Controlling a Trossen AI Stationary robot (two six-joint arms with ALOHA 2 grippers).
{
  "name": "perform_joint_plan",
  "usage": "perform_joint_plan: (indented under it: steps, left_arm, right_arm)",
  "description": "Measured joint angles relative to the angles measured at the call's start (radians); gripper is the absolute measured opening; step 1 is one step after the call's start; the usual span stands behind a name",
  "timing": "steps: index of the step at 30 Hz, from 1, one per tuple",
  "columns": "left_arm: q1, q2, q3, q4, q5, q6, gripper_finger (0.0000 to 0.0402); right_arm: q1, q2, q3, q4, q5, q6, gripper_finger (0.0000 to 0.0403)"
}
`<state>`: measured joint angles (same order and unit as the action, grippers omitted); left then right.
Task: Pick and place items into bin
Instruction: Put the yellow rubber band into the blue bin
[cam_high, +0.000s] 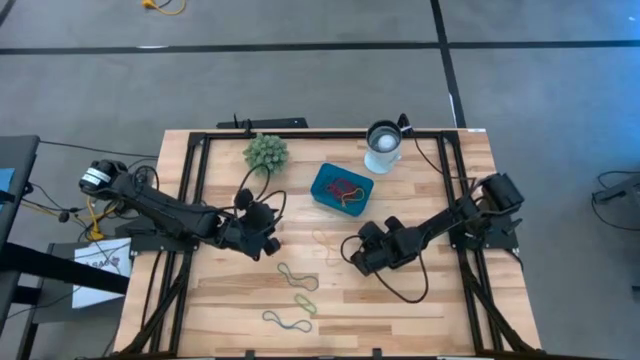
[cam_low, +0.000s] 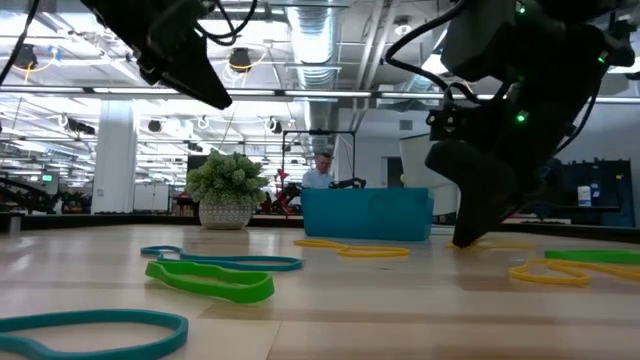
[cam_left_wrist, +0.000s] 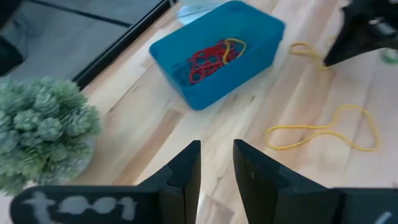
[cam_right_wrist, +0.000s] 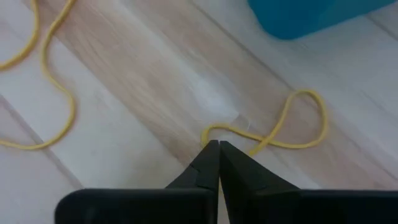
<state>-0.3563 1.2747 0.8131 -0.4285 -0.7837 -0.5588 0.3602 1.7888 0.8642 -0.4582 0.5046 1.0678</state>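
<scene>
The right gripper (cam_right_wrist: 218, 148) sits low on the wooden table (cam_high: 430, 310), at five o'clock from the small teal-blue plastic bin (cam_high: 341, 187), its fingers pressed together on the end of a thin yellow rubber-band loop (cam_right_wrist: 292, 124) lying flat just beside that bin. The left gripper (cam_left_wrist: 216, 163) hovers at eight o'clock from the bin, fingers slightly apart and empty. Red and yellow bands (cam_left_wrist: 211, 55) lie in the bin. Another yellow loop (cam_left_wrist: 323, 129) lies between the grippers; green and blue loops (cam_high: 297, 300) lie at six o'clock.
</scene>
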Motion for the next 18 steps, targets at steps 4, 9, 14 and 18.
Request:
perform_joint_plan:
  steps: [4,9,14,18]
  left_arm:
    - [-0.016,0.0,0.0,0.034,-0.001,0.011,0.0084]
    - [-0.017,0.0,0.0,0.046,-0.003,0.004,0.0084]
    - [-0.017,0.0,0.0,0.046,-0.008,-0.01,0.0084]
    - [-0.017,0.0,0.0,0.05,-0.008,-0.023,0.0084]
  right_arm:
    - [-0.003,-0.042,0.004,-0.013,-0.021,-0.052,0.0002]
    - [0.018,-0.127,0.021,-0.008,0.015,-0.12,0.0001]
    - [0.043,-0.224,0.029,-0.008,0.076,-0.16,0.0001]
    - [0.056,-0.269,0.03,-0.058,0.052,-0.162,0.0001]
